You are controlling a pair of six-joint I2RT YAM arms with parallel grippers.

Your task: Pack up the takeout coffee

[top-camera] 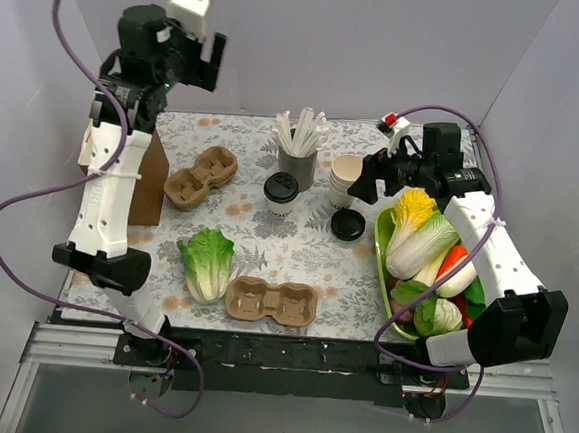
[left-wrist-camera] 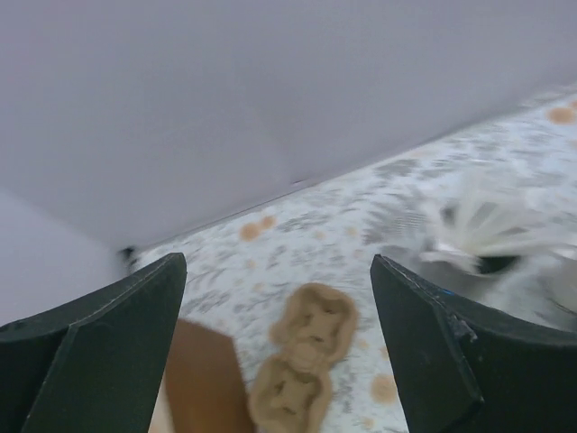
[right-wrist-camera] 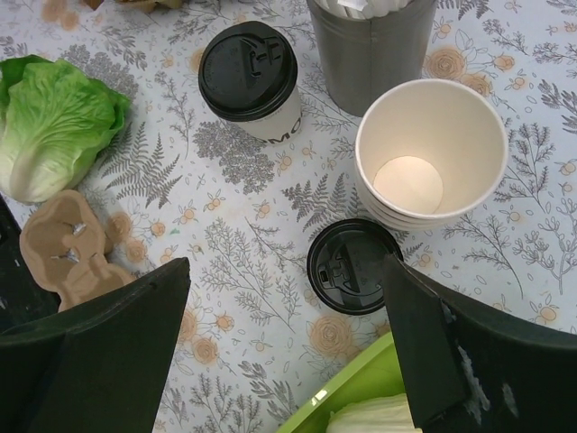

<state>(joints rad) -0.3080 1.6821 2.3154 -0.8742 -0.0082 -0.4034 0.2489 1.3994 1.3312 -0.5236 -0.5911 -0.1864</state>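
We see the takeout coffee (top-camera: pixel 281 193) upright w/ lid on, mid-table, just in front of the grey cup of sticks (top-camera: pixel 297 160). Stack of lidless cups (top-camera: pixel 346 178) sits to its right, w/ a loose black lid (top-camera: pixel 348 224) nearby. Right gripper (right-wrist-camera: pixel 284 266) is spread wide & empty above that lid. Left gripper (left-wrist-camera: pixel 278 266) is also spread & empty, up high by the back wall.

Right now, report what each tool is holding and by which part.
Nothing is held. The left tool is open and empty in the air. The right tool is open above the table, and the takeout coffee stands untouched.
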